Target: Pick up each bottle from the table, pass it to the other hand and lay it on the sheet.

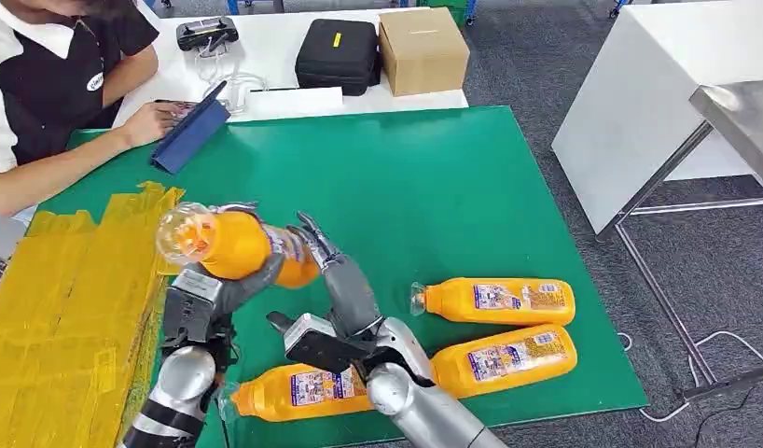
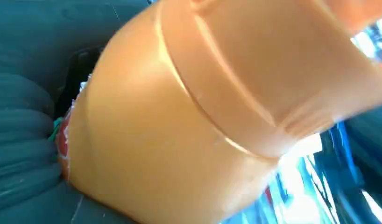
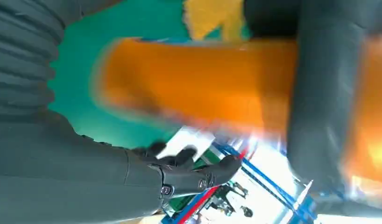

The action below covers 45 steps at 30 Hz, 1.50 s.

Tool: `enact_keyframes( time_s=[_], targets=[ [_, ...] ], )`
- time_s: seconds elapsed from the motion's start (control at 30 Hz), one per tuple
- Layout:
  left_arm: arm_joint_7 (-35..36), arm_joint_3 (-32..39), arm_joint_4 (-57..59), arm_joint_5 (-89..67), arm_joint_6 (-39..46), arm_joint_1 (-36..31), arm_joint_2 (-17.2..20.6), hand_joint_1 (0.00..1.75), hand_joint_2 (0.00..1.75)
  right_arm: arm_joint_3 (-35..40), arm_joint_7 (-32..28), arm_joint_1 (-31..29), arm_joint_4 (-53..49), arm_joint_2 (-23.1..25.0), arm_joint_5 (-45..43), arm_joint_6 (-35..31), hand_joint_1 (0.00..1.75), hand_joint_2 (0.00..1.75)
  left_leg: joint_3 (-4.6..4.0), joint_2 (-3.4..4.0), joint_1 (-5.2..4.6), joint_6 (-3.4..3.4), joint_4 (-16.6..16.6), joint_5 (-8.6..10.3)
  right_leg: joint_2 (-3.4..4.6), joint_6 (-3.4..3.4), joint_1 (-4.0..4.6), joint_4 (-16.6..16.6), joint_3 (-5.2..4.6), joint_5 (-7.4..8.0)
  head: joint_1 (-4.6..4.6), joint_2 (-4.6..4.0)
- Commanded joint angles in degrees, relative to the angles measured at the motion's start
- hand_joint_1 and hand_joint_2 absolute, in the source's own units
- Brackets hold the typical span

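Handover stage, judged. Orange bottle [image 1: 230, 245] was in air above green mat [image 1: 424, 196], near yellow sheet [image 1: 70, 308]. Left hand [image 1: 210, 297] gripped bottle from below. Right hand [image 1: 333, 271] was at label end, fingers spread; grip uncertain. Advice: confirm left grip before right withdraws. Three bottles [image 1: 497, 301] lay right; sheet side open. Person's arm [image 1: 98, 149] rested near far edge.

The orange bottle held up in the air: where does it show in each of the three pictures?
Head view: the raised bottle lies sideways left of centre, gripped by the left robot hand, with the right robot hand at its label end.
Left wrist view: the bottle's orange body spans most of the picture.
Right wrist view: a blurred orange band across the upper half.
Shared landmark: the green mat.
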Motion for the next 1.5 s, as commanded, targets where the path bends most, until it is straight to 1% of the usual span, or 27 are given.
enact_keyframes(
  time_s=[0.03,0.07,0.13,0.27,0.3,0.37,0.4,0.5,0.53,0.63,0.67,0.7,0.73,0.77,0.8,0.83,0.9,0.97,1.0,1.03,1.13,1.17,1.2,1.23,1.27,1.3,1.5],
  targets=[
    [4.17,9.56,0.82,-16.62,10.07,-5.25,4.17,1.75,1.75,-1.87,0.09,2.84,-16.55,-5.14,-5.50,3.62,0.00,0.00,0.29,-0.21,0.09,-0.09,0.12,-0.16,-0.11,-0.13,0.08,0.12,0.31,-0.19,0.00,0.00],
    [4.17,9.56,0.82,-16.62,10.07,-5.25,4.17,1.75,1.75,-1.87,0.09,2.84,-16.55,-5.14,-5.50,3.62,0.00,0.00,0.09,-0.15,0.05,-0.04,0.03,-0.04,-0.09,-0.07,0.04,0.04,0.10,-0.07,0.02,0.00],
    [4.05,9.40,0.78,-16.81,10.04,-4.96,3.61,1.75,1.75,-1.86,0.08,2.75,-15.83,-4.96,-5.53,3.58,0.00,0.00,0.32,-0.13,0.08,-0.06,0.09,-0.16,-0.03,-0.12,0.06,0.08,0.32,-0.17,0.00,0.00],
    [3.97,9.10,0.74,-17.02,10.04,-4.78,3.36,1.75,1.75,-1.79,0.05,2.70,-15.40,-4.84,-5.54,3.60,0.00,0.00,0.33,-0.16,0.07,-0.04,0.05,-0.16,-0.08,-0.10,0.05,0.02,0.36,-0.18,0.02,0.00],
    [3.97,9.10,0.74,-17.02,10.04,-4.78,3.36,1.75,1.75,-1.79,0.05,2.70,-15.40,-4.84,-5.54,3.60,0.00,0.00,0.14,-0.10,0.04,-0.03,-0.01,-0.04,-0.06,-0.06,0.02,-0.02,0.16,-0.07,0.00,0.00],
    [4.13,9.08,0.97,-18.36,10.72,-4.88,3.60,1.75,1.75,-1.92,-0.32,2.77,-15.44,-4.75,-5.62,3.46,0.00,0.00,0.40,-0.17,0.07,-0.05,0.06,-0.20,-0.07,-0.11,0.04,0.03,0.43,-0.21,0.02,0.00],
    [6.84,9.51,2.38,-25.70,14.13,-5.61,4.43,1.75,1.75,-2.31,-1.49,3.01,-16.40,-4.88,-7.04,3.49,0.00,1.75,0.17,-0.10,0.03,-0.04,-0.01,-0.06,-0.05,-0.07,0.02,-0.01,0.20,-0.08,0.00,0.00],
    [12.25,12.60,5.52,-39.64,16.32,-7.86,7.35,1.75,1.75,-3.54,-1.76,3.91,-20.69,-6.63,-9.65,5.03,0.00,1.75,0.41,-0.20,0.07,-0.10,0.07,-0.18,-0.11,-0.15,0.05,0.08,0.42,-0.22,0.02,0.00],
    [14.50,13.85,6.75,-45.81,17.01,-8.51,8.18,1.75,1.75,-4.20,-1.83,4.45,-22.27,-7.22,-10.43,5.63,0.00,1.75,0.15,-0.15,0.04,-0.06,0.01,-0.03,-0.09,-0.09,0.04,0.01,0.17,-0.07,0.02,0.00],
    [23.71,18.32,7.87,-72.20,19.05,-8.04,10.11,1.75,1.75,-5.26,-2.08,5.38,-24.84,-8.42,-10.61,5.65,0.00,1.75,0.18,-0.09,0.04,-0.05,-0.02,-0.02,-0.05,-0.08,0.03,-0.01,0.17,-0.05,0.00,0.00],
    [27.35,16.73,8.65,-75.17,19.05,-7.63,13.52,1.75,1.75,-5.26,-2.06,5.27,-25.22,-8.94,-10.60,5.67,0.00,1.75,0.32,-0.05,0.06,-0.08,-0.01,-0.09,0.02,-0.11,0.04,0.00,0.28,-0.10,0.02,0.00],
    [32.17,11.85,10.82,-75.17,19.05,-8.33,18.18,1.75,1.75,-5.57,-1.99,5.35,-25.58,-9.24,-10.62,5.50,0.00,1.75,0.38,-0.04,0.06,-0.08,-0.01,-0.11,0.03,-0.12,0.04,0.01,0.33,-0.11,0.00,0.00],
    [42.00,1.42,13.01,-75.17,16.94,-10.78,25.60,1.75,1.75,-5.96,-1.79,5.50,-25.94,-9.58,-10.72,5.48,0.00,1.75,0.25,0.07,0.02,-0.06,-0.08,-0.04,0.12,-0.08,0.01,-0.03,0.18,-0.03,0.02,0.00],
    [47.74,-4.85,13.94,-75.17,14.52,-12.53,28.57,1.75,1.75,-6.18,-1.74,5.65,-26.16,-9.67,-10.75,5.44,0.00,1.75,0.51,0.07,0.07,-0.11,-0.05,-0.16,0.17,-0.15,0.05,0.00,0.42,-0.13,0.00,0.00],
    [55.94,-13.58,19.12,-75.17,3.27,-15.14,28.68,1.75,1.75,-7.13,-1.87,6.38,-27.04,-9.39,-8.80,3.78,0.00,1.75,0.55,0.00,0.09,-0.13,-0.03,-0.19,0.10,-0.18,0.06,0.04,0.47,-0.19,0.02,0.00],
    [56.77,-15.32,24.92,-75.17,1.63,-17.67,27.17,1.75,1.75,-7.40,-1.15,7.05,-28.58,-9.28,-8.08,4.02,0.00,1.75,0.15,-0.39,0.08,-0.08,-0.01,0.02,-0.34,-0.10,0.07,0.05,0.21,-0.13,0.02,0.00],
    [54.37,-13.49,33.27,-75.17,1.67,-20.02,23.78,1.75,1.75,-7.37,-0.29,6.99,-29.32,-9.22,-7.24,4.71,0.00,1.75,0.40,-0.62,0.12,-0.12,0.01,-0.03,-0.60,-0.18,0.09,0.09,0.42,-0.27,0.00,0.00],
    [52.74,-11.91,39.22,-75.17,2.29,-21.75,21.35,1.75,1.75,-7.37,-0.04,6.63,-29.13,-8.91,-6.14,4.66,0.00,1.75,0.37,-0.21,0.03,-0.07,-0.05,0.02,-0.29,-0.12,0.00,0.03,-0.22,-0.16,0.00,0.00],
    [51.44,-10.49,41.20,-75.17,2.06,-22.36,20.36,1.75,1.75,-7.37,-0.03,6.46,-29.00,-8.74,-5.68,4.49,0.00,1.75,0.53,-0.22,0.04,-0.10,-0.12,0.02,-0.25,-0.18,0.01,-0.03,0.09,-0.19,0.00,0.00],
    [50.81,-9.75,42.34,-75.17,1.91,-22.64,19.72,1.75,1.75,-7.38,-0.01,6.35,-28.88,-8.68,-5.52,4.44,0.00,1.75,0.26,-0.21,0.05,-0.05,-0.05,0.02,-0.20,-0.10,0.03,-0.01,0.26,-0.12,-0.04,0.00],
    [49.09,-7.84,45.82,-75.17,0.85,-23.61,17.72,1.75,1.75,-7.08,0.57,5.80,-28.41,-8.76,-3.32,4.30,0.00,1.75,0.36,-0.19,0.08,-0.01,0.03,-0.04,-0.15,-0.10,0.04,0.03,0.39,-0.17,0.02,0.00],
    [47.68,-5.66,47.08,-75.17,0.25,-23.71,16.43,1.75,1.75,-7.03,1.08,5.77,-28.23,-8.71,-2.00,4.06,0.00,1.75,0.23,0.04,0.08,-0.03,-0.01,0.02,0.03,-0.07,0.04,-0.01,0.21,-0.02,0.02,0.00],
    [46.50,-3.83,48.13,-75.17,-0.74,-23.75,15.20,1.75,1.75,-7.01,1.54,5.74,-27.96,-8.70,-1.20,4.18,0.00,1.75,0.40,0.05,0.05,-0.04,0.00,-0.06,0.03,-0.09,0.02,0.02,0.36,-0.09,0.02,0.00],
    [46.04,-3.64,48.65,-75.17,-1.29,-23.82,14.71,1.75,1.75,-6.88,1.84,5.68,-27.75,-8.71,-0.62,4.36,0.00,1.75,0.23,0.07,-0.01,-0.03,-0.03,0.05,-0.01,-0.07,-0.02,0.00,0.19,-0.02,0.02,0.00],
    [46.17,-3.69,49.06,-75.17,-1.80,-23.80,14.39,1.75,1.75,-6.79,2.05,5.64,-27.63,-8.70,-0.27,4.49,0.00,1.75,0.35,-0.03,0.02,-0.05,-0.01,0.00,-0.11,-0.10,0.01,0.00,0.33,-0.09,0.02,0.00],
    [44.84,-1.45,50.06,-75.07,-2.61,-23.58,12.89,1.75,1.75,-6.73,2.49,5.62,-27.38,-8.48,0.83,4.64,0.00,1.75,0.23,-0.02,0.00,-0.03,-0.03,0.06,-0.11,-0.07,-0.01,-0.02,0.20,-0.04,0.02,0.00],
    [43.63,0.15,50.21,-75.17,-2.39,-23.23,12.06,1.75,1.75,-6.66,2.61,5.74,-27.42,-8.33,1.29,4.66,0.00,1.75,0.17,-0.05,0.03,-0.03,0.01,0.03,-0.02,-0.06,0.02,0.00,0.15,-0.02,0.02,0.00]
  ],
)
